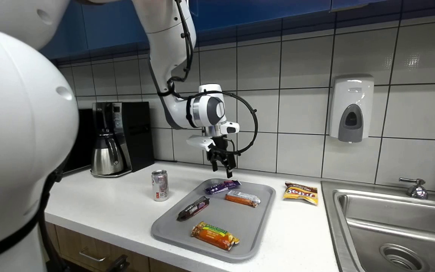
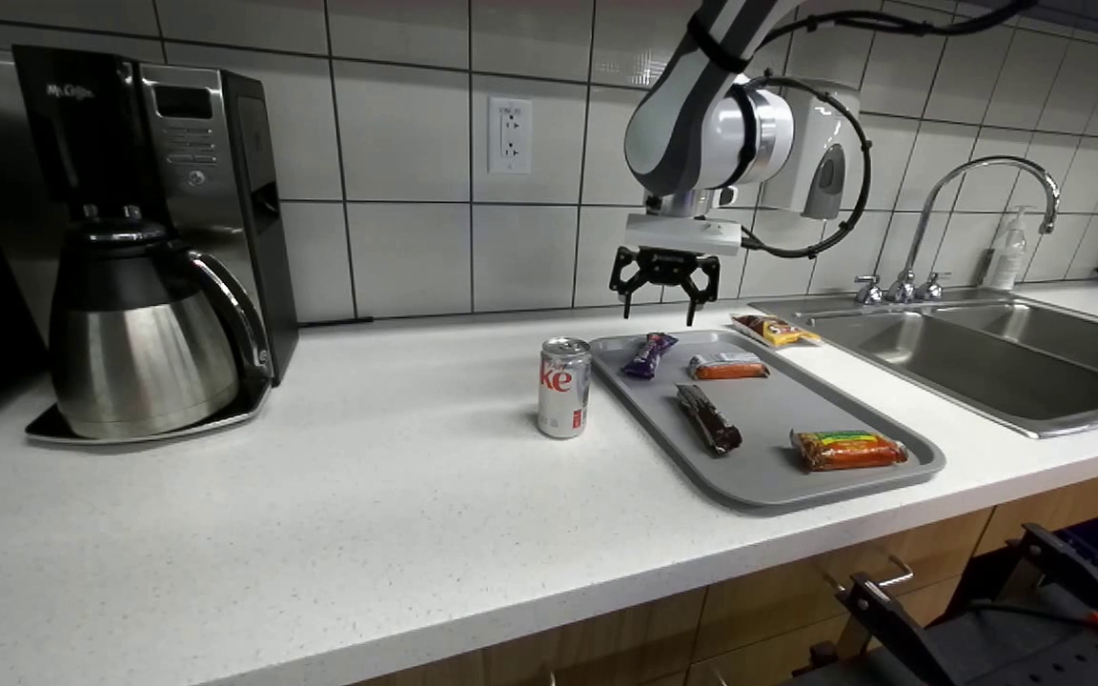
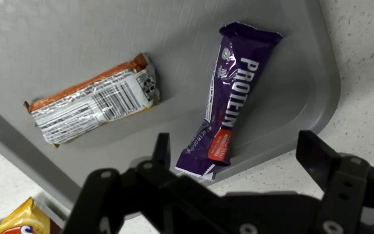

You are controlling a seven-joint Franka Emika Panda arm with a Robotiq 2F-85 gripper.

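My gripper (image 3: 233, 134) is open and hangs above the back end of the grey tray (image 1: 251, 234), with nothing between its fingers. Nearest below it lies a purple protein bar (image 3: 234, 84), close to the tray's corner; its lower end shows between the fingertips in the wrist view, well beneath them. Beside that bar is an orange and white wrapped bar (image 3: 93, 104), barcode side up. Farther along the tray are a dark brown bar (image 2: 707, 419) and an orange, green-labelled bar (image 2: 849, 449). In both exterior views the gripper (image 2: 659, 316) touches none of them.
A silver soda can (image 2: 564, 391) stands upright beside the tray. A yellow and brown snack packet (image 1: 300, 192) lies between tray and sink (image 1: 330, 226). A coffee maker with steel carafe (image 2: 144, 343) stands at the back; a soap dispenser (image 1: 351, 109) hangs on the tiled wall.
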